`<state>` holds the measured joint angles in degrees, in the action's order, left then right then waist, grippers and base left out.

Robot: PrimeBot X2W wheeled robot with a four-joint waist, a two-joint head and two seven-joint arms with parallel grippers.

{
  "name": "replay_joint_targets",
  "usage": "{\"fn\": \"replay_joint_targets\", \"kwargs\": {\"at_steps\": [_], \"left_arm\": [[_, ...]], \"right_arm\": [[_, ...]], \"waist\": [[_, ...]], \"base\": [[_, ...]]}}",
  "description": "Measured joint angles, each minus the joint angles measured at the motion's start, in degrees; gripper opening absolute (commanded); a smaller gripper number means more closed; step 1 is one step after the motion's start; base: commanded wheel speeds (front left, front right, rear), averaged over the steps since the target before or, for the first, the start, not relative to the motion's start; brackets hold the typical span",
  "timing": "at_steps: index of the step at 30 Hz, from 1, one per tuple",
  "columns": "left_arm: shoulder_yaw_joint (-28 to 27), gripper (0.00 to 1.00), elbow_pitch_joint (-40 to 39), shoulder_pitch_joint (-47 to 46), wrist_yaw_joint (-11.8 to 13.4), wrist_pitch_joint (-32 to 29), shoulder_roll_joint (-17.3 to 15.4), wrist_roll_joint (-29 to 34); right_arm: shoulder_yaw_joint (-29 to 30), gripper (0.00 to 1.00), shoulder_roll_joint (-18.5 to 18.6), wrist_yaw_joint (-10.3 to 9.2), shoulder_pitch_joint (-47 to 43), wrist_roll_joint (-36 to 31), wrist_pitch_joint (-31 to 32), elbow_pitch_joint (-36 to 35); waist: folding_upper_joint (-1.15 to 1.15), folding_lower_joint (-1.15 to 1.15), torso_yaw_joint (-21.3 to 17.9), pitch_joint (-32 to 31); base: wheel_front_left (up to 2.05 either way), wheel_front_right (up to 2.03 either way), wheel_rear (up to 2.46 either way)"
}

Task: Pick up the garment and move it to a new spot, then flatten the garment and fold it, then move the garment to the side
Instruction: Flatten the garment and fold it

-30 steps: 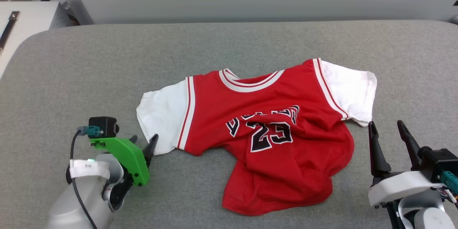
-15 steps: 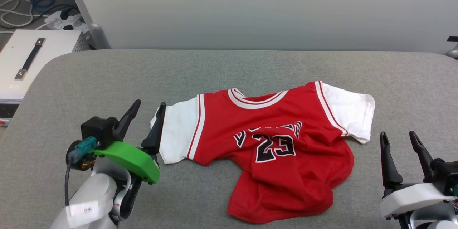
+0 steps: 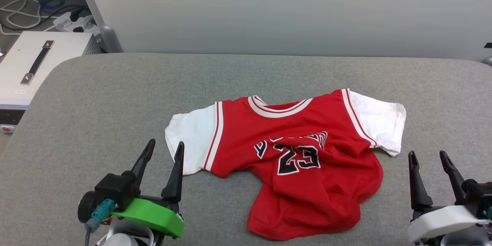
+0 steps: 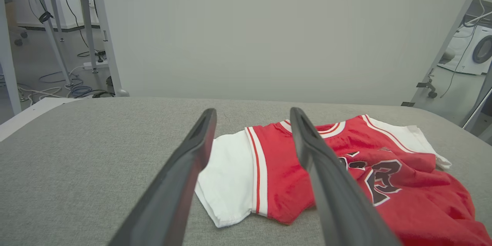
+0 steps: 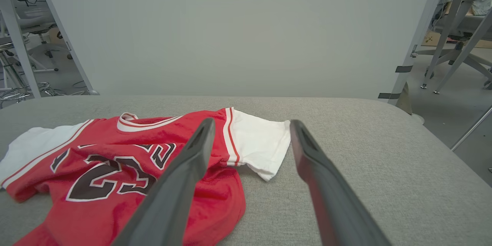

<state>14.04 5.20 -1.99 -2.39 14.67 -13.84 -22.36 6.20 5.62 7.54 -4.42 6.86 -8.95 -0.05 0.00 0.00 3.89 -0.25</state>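
The garment [image 3: 292, 150], a red jersey with white short sleeves and a black 23, lies rumpled on the grey table, its lower part bunched and folded over. It also appears in the left wrist view as the garment [image 4: 284, 177] and in the right wrist view as the garment [image 5: 115, 169]. My left gripper [image 3: 165, 146] stands open just left of the white left sleeve, holding nothing. My right gripper [image 3: 427, 156] is open below the right sleeve, apart from the cloth. Between the left fingers [image 4: 192, 161] the sleeve shows ahead.
The grey padded table [image 3: 115, 96] has a rounded far left corner. A white box with a black handle [image 3: 34, 65] sits off the table at the left, with cables on the floor. A pale wall panel [image 3: 269, 7] rises behind the table.
My left gripper has swung from the sleeve's near edge to level with fingers pointing forward, spread apart. The head camera tilted up, so the whole scene slid down. The garment lies as before.
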Motion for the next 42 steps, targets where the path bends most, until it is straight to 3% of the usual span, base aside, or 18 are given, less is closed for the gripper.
{"fn": "replay_joint_targets", "kwargs": {"at_steps": [4, 10, 13, 22, 26, 31, 42], "left_arm": [[-1.38, 1.0, 0.43, -0.02, -1.48, 0.0, 1.33, 2.34], [-1.88, 1.0, 1.3, -0.21, -3.15, 0.0, 3.18, 4.07], [-2.2, 1.0, 1.42, -0.6, -3.65, 0.0, 3.92, 4.88], [-3.14, 1.0, 1.02, -5.2, -4.53, 0.0, 6.01, 6.15], [-3.12, 1.0, 0.33, -6.78, -4.77, 0.0, 7.45, 5.34], [-2.9, 1.0, -0.45, -8.6, -4.78, 0.0, 8.13, 5.61], [-1.94, 1.0, -1.8, -10.58, -4.88, 0.0, 8.55, 5.04]], "right_arm": [[-0.4, 1.0, 0.46, 0.0, 0.01, -0.16, 0.99, -0.08], [-4.93, 1.0, 6.1, 0.01, 0.71, 0.02, 7.98, -0.69], [-6.92, 1.0, 10.33, 0.01, 3.12, 2.27, 16.27, -1.16], [-10.03, 1.0, 24.46, 0.0, 17.06, 14.14, 50.18, -1.29], [-12.26, 1.0, 29.48, 0.01, 23.61, 17.91, 60.11, 0.49], [-12.76, 1.0, 32.75, 0.01, 31.58, 20.64, 64.03, 3.77], [-12.79, 1.0, 35.07, 0.01, 40.46, 20.96, 65.92, 15.15]], "waist": [[0.0, 0.0, 0.31, 0.68], [0.0, 0.0, 0.93, 2.43], [0.0, 0.0, 1.42, 3.78], [0.0, 0.0, 4.0, 9.58], [0.0, 0.0, 5.92, 12.14], [0.0, 0.01, 8.28, 15.23], [0.0, 0.01, 12.71, 21.84]], "base": [[0.0, 0.0, 0.0], [0.0, 0.0, 0.0], [0.0, 0.0, 0.0], [0.0, 0.0, 0.0], [0.0, 0.0, 0.0], [0.0, 0.0, 0.0], [0.0, 0.0, 0.0]]}}
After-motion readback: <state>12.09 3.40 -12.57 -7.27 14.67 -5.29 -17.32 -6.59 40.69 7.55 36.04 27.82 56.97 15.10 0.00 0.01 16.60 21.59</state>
